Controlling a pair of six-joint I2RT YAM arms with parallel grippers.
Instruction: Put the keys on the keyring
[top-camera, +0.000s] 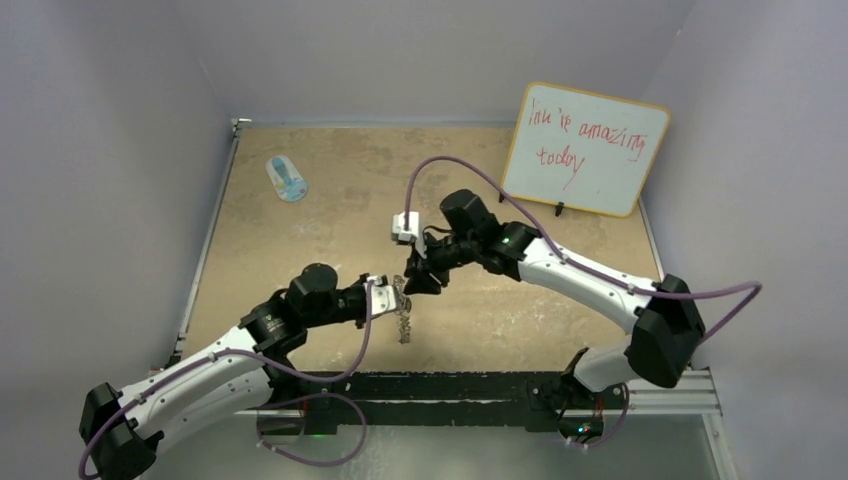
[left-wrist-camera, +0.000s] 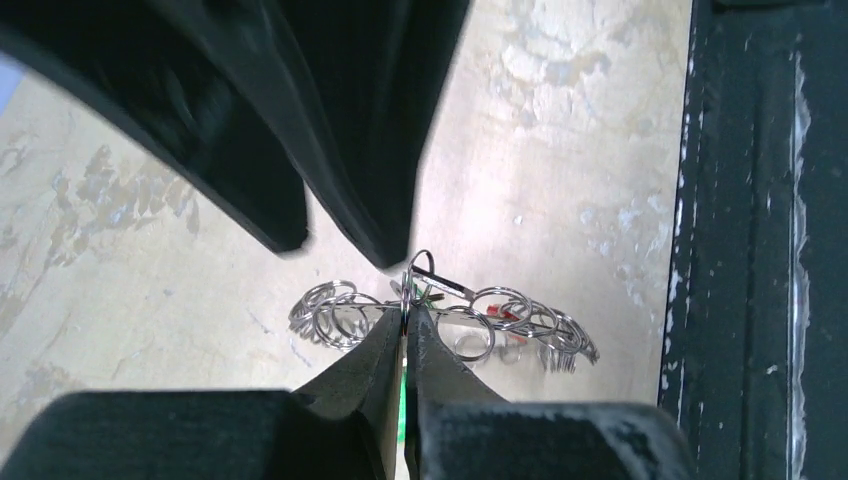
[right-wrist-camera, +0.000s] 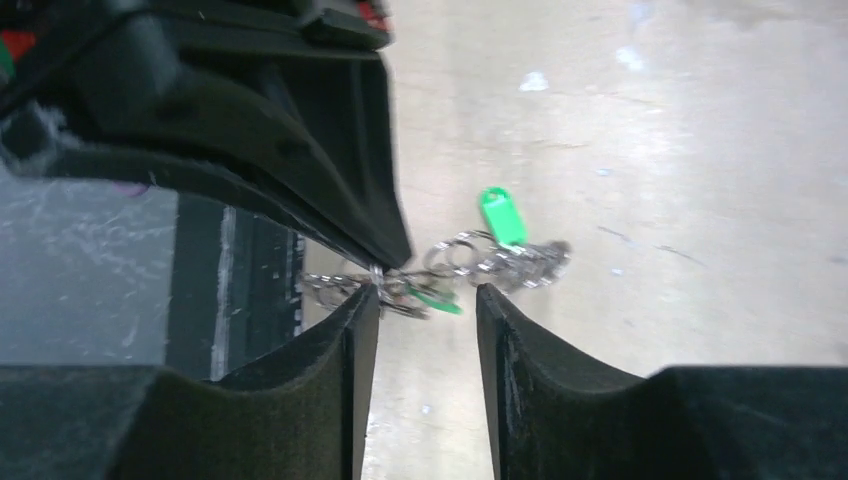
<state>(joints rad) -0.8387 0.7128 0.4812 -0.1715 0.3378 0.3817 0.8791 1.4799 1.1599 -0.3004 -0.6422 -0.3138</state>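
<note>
Left tool (left-wrist-camera: 408, 308) is pinched shut on a wire loop of the keyring (left-wrist-camera: 500, 322), its two fingertips pressed together with the loop's wire caught between them. The keyring's bunch of silver loops spreads out to either side of that grip. In the top view the keyring (top-camera: 403, 315) trails down from the left tool (top-camera: 388, 295) over the tabletop (top-camera: 330, 230); I cannot tell whether its lower end touches the surface.

The right tool (right-wrist-camera: 425, 295) stands open right at the keyring, with a clear gap between its fingers. One fingertip (right-wrist-camera: 365, 300) is just beside the loops where the left tool holds them. In the top view the right tool (top-camera: 420, 280) sits just beyond the keyring, on its far side.

The keys (right-wrist-camera: 500, 215) hang among the keyring's loops. One green tag shows past the right tool's fingertips and a second green tag (right-wrist-camera: 435, 299) lies in the gap between them. A red tag (left-wrist-camera: 505, 313) shows among the loops in the left wrist view.

A blue-and-white oval object (top-camera: 287, 179) lies well apart from the keyring, to its far left. A whiteboard (top-camera: 585, 150) stands well apart to its far right.
</note>
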